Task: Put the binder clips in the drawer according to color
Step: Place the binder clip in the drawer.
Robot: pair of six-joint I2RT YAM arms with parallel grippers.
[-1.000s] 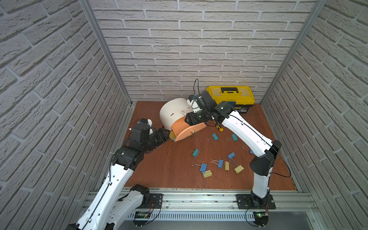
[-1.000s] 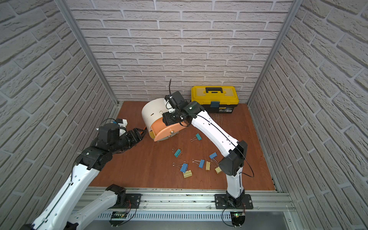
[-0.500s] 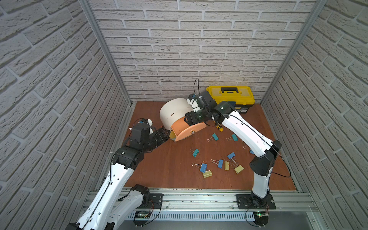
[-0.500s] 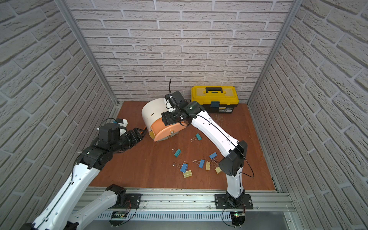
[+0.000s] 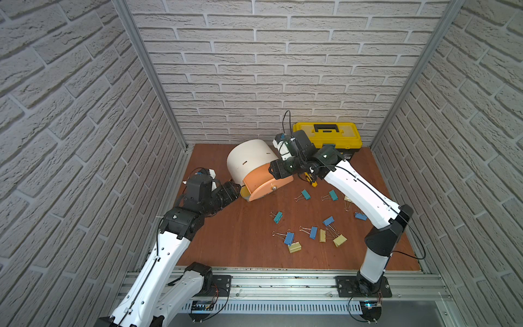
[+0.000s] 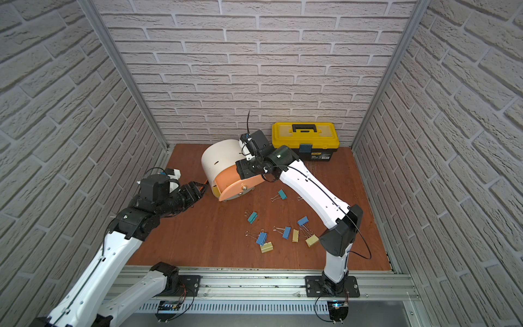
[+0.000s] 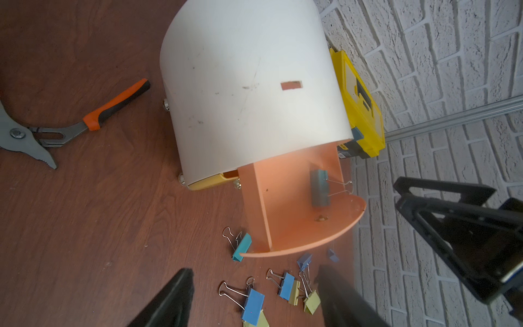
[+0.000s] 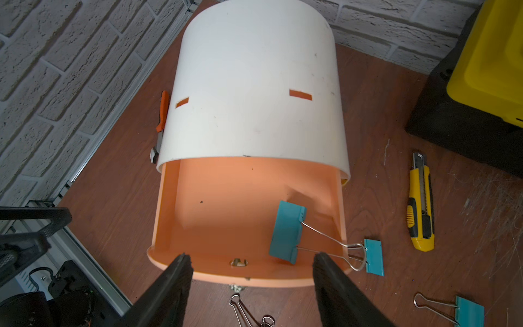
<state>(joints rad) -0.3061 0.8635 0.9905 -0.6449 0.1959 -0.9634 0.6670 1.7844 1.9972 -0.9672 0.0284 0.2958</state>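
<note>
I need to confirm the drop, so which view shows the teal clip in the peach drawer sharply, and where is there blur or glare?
Right wrist view: teal clip crisp in the peach drawer, casting a soft shadow. Left wrist view: the same clip is smeared; a bright patch washes out the white cabinet. Both wrist views: tool fingers are dark and out of focus. Top views: evenly lit, clip hidden.

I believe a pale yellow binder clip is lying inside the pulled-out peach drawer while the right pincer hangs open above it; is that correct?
Not quite: the clip in the peach drawer is teal, not pale yellow, as the right wrist view shows. The right pincer does hang open above it.
</note>
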